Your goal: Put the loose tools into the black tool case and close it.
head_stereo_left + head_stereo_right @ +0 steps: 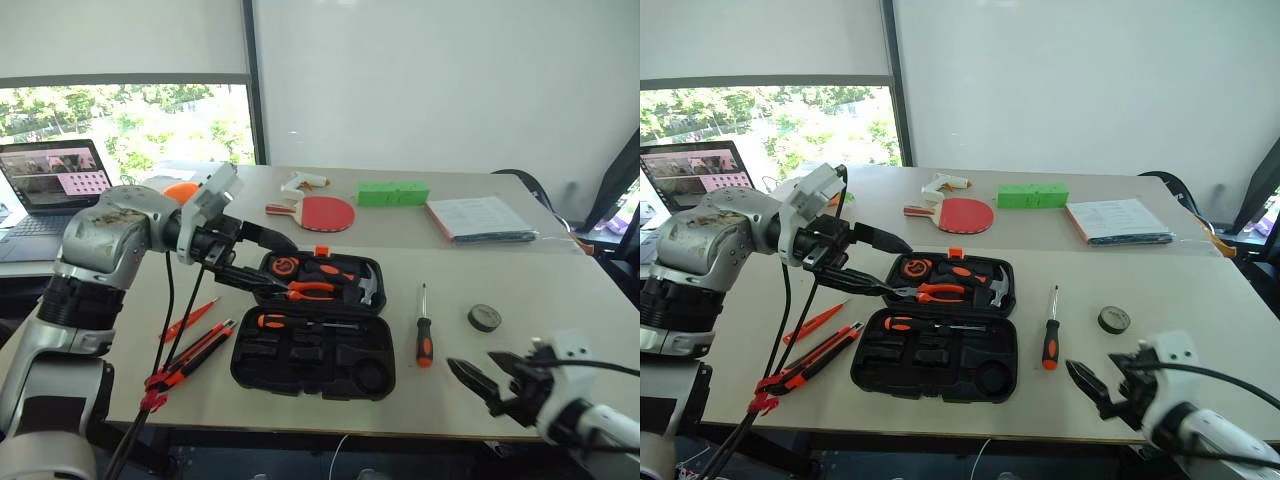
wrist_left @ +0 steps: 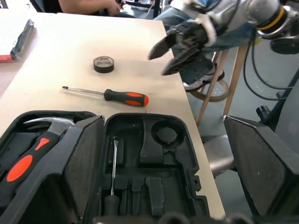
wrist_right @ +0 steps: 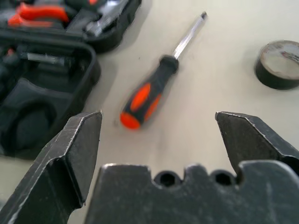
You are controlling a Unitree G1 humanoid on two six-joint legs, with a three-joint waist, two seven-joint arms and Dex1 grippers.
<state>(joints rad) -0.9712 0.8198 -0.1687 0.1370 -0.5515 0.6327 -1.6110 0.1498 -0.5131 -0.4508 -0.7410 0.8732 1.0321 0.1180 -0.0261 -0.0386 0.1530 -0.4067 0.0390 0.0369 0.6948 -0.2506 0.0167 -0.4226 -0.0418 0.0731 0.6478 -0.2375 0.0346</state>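
Observation:
The black tool case (image 1: 300,360) lies open in the middle of the table. One black-and-orange screwdriver (image 1: 290,322) rests in its near half. A second one (image 1: 425,338) lies on the table just right of the case, with the small black tape roll (image 1: 485,318) further right. Left of the case lie the slim red-orange screwdriver (image 1: 190,320) and the utility knife (image 1: 198,352). My left gripper (image 1: 272,262) hovers open and empty over the case's far left corner. Open too, my right gripper (image 1: 482,385) hangs low at the table's front right, short of the loose screwdriver (image 3: 148,95) and tape roll (image 3: 279,64).
The case's far half holds orange-handled pliers (image 1: 312,291), a hammer (image 1: 365,287) and a tape measure (image 1: 285,266). Behind are a red paddle (image 1: 320,212), green blocks (image 1: 392,192), papers (image 1: 480,218) and a laptop (image 1: 55,180). The front table edge runs close below my right gripper.

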